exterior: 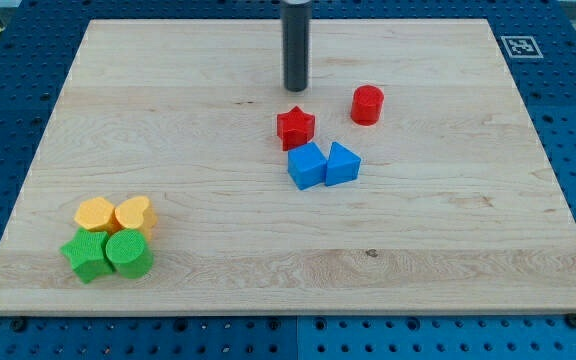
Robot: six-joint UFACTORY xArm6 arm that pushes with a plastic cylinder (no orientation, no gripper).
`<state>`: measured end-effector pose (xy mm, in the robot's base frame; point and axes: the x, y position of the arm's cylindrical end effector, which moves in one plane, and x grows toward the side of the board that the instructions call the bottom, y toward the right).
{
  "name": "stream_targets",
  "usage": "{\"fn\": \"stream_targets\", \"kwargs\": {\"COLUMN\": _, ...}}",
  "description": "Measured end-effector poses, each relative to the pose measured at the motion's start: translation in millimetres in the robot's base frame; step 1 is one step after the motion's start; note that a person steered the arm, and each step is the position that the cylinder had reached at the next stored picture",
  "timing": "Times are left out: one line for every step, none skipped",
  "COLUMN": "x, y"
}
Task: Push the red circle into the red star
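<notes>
Red circle (pixel 367 104) on wooden tabletop (pixel 218 120), near red star (pixel 295 127) but apart (toward view's right). My tip (pixel 295 89) just above star, untouching. End effector: plain rod, nothing to spread or pinch.

Two red blocks: star (pixel 295 127), circle (pixel 367 104). Two blue (pixel 306 166) (pixel 343 163), two yellow (pixel 95 214) (pixel 134 214), two green (pixel 86 257) (pixel 128 254). Eight total, plus one rod.

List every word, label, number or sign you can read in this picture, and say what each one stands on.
No readable words, brands or numbers appear anywhere.
One sign only: a black-and-white square marker at the wooden board's corner, view's top right; it is a pattern, not text.
The blocks, such as the red circle and red star, carry no print.
My tip is unmarked.
</notes>
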<state>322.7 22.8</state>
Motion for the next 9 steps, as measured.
{"fn": "stream_targets", "kwargs": {"x": -19.0, "y": 28.6}}
{"fn": "stream_targets", "kwargs": {"x": -21.8, "y": 53.6}}
{"fn": "stream_targets", "kwargs": {"x": -21.8, "y": 63.1}}
{"fn": "stream_targets", "kwargs": {"x": -21.8, "y": 64.0}}
{"fn": "stream_targets", "kwargs": {"x": -11.9, "y": 77.8}}
{"fn": "stream_targets", "kwargs": {"x": -0.5, "y": 79.4}}
{"fn": "stream_targets", "kwargs": {"x": 18.6, "y": 79.4}}
{"fn": "stream_targets", "kwargs": {"x": 20.5, "y": 79.4}}
{"fn": "stream_targets", "kwargs": {"x": 20.5, "y": 79.4}}
